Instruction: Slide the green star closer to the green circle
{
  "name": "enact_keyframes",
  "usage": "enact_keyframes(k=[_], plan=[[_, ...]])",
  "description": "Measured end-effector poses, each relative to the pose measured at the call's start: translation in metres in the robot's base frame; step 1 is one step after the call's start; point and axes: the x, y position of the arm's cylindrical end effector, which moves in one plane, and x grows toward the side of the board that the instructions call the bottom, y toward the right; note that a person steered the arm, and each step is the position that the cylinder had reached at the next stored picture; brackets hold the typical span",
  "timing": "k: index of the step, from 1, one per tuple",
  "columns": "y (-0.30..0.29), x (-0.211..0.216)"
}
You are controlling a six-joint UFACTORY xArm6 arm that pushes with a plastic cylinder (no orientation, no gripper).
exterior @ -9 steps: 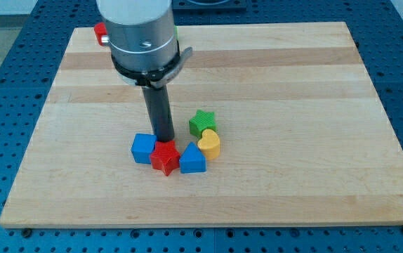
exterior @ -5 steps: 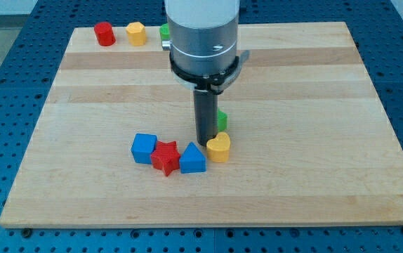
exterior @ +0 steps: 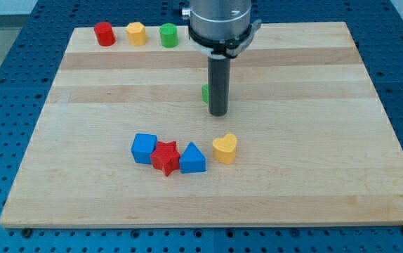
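Note:
The green star (exterior: 205,93) is mostly hidden behind my rod, only a small green sliver showing at the rod's left edge near the board's middle. My tip (exterior: 217,112) rests on the board just below and right of the star, touching or nearly touching it. The green circle (exterior: 168,34) stands near the view's top edge, up and left of the star, well apart from it.
A red cylinder (exterior: 104,34) and a yellow block (exterior: 137,33) stand left of the green circle. Below my tip lie a yellow heart (exterior: 225,148), a blue triangle-like block (exterior: 192,159), a red star (exterior: 165,157) and a blue cube (exterior: 144,147).
My rod has moved to the right and then toward the view's top. The green star has slid upward, away from the yellow heart, which shifted slightly right and down.

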Motion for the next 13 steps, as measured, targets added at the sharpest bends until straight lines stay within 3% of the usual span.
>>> enact_keyframes(k=[5,9,13], plan=[[-0.001,-0.082],[-0.023,-0.088],[-0.023,-0.130]])
